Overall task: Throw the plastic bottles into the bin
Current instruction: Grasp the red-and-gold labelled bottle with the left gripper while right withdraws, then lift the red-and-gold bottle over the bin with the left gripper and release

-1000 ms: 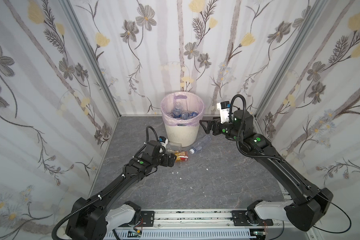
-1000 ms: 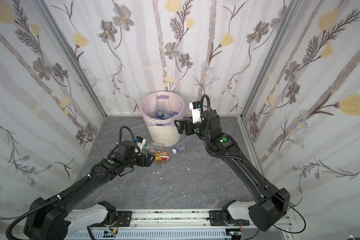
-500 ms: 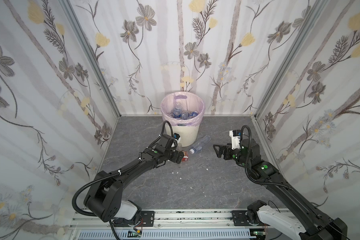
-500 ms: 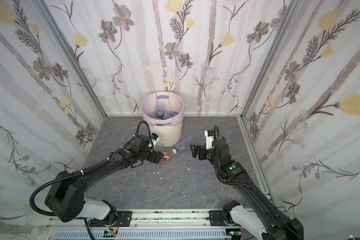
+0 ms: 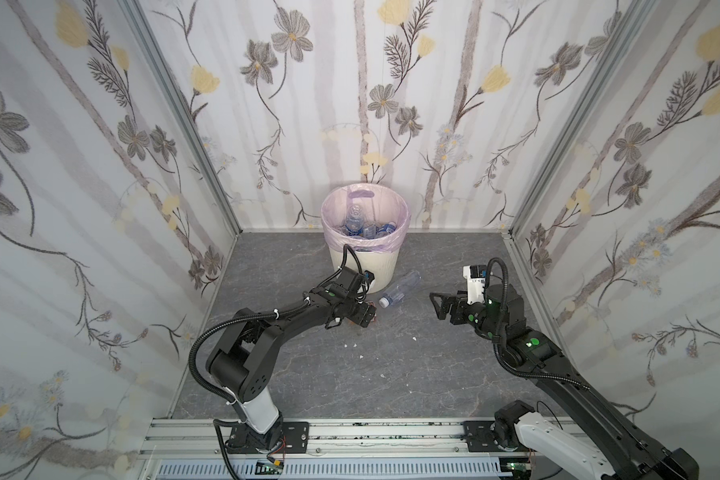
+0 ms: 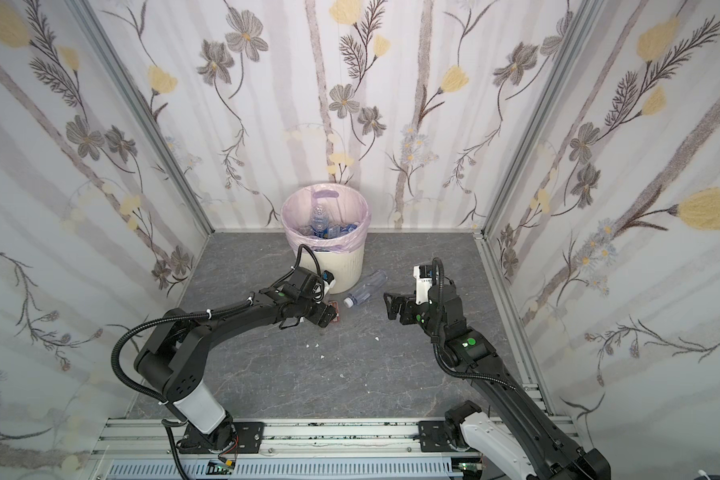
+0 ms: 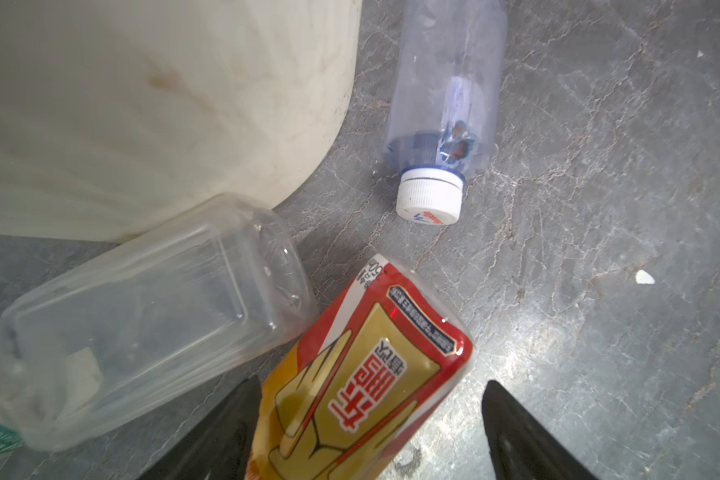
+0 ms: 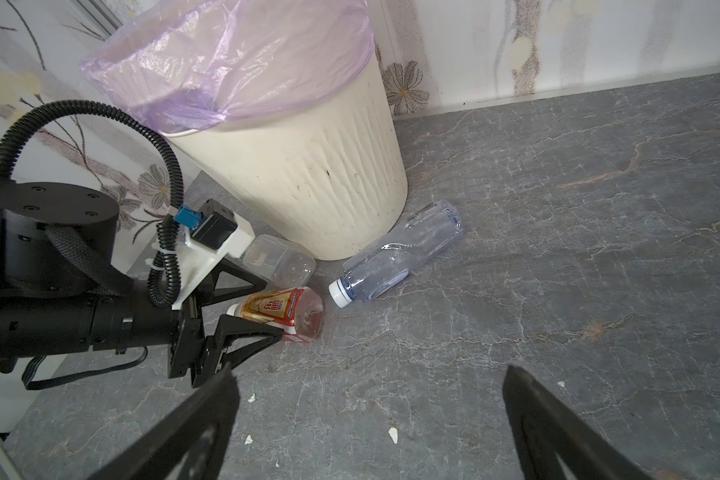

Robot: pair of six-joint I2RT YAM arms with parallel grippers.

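The cream bin (image 5: 364, 266) (image 6: 341, 266) with a lilac liner stands at the back wall, and several plastic bottles (image 5: 360, 226) lie inside it. Three bottles lie on the floor at its base. My left gripper (image 7: 373, 382) (image 5: 362, 318) is open and straddles the red-orange labelled bottle (image 7: 362, 374) (image 8: 281, 313); one finger touches it, the other stands off. A clear square bottle (image 7: 142, 320) rests against the bin. A clear blue-label bottle (image 5: 400, 289) (image 8: 395, 259) lies to the right. My right gripper (image 8: 371, 370) (image 5: 435, 306) is open and empty, right of that bottle.
Small white scraps (image 5: 352, 345) (image 8: 393, 434) dot the grey floor. Flowered walls close in the left, back and right sides. The metal rail (image 5: 350, 436) carrying both arm bases runs along the front edge.
My right arm came away from the bin's rim and dropped low over the floor on the right. My left gripper reached forward around the red-orange bottle and its jaws have narrowed.
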